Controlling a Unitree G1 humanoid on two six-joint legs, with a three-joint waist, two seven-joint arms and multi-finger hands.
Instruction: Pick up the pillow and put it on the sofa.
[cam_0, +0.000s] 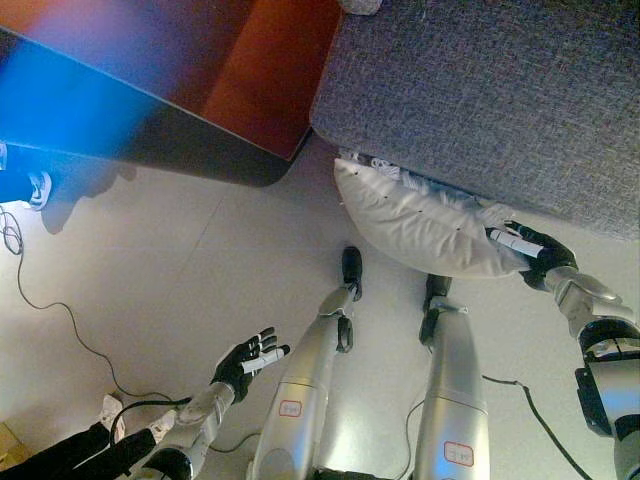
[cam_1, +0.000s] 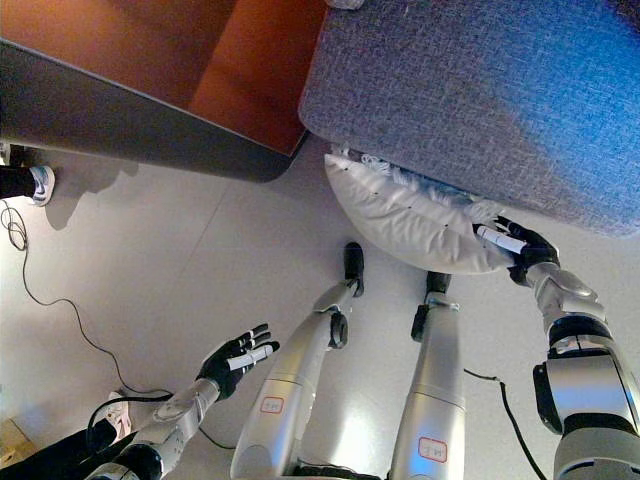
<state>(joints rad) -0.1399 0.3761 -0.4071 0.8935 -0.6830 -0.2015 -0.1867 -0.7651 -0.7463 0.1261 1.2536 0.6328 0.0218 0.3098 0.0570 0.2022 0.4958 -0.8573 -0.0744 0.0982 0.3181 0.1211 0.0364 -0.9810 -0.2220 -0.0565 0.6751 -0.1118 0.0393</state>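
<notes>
A white pillow (cam_0: 420, 225) lies on the pale floor against the front of the grey fabric sofa (cam_0: 500, 90), its top edge tucked under the sofa's edge. My right hand (cam_0: 532, 254) is at the pillow's right end with its fingers spread open. It also shows in the right eye view (cam_1: 515, 248). My left hand (cam_0: 247, 362) is open and empty above the floor at the lower left, well away from the pillow.
A brown wooden table (cam_0: 270, 70) with a dark edge stands at the upper left, next to the sofa. A person's shoe (cam_0: 38, 187) shows at the left edge. Another person's leg and shoe (cam_0: 108, 418) are at the lower left.
</notes>
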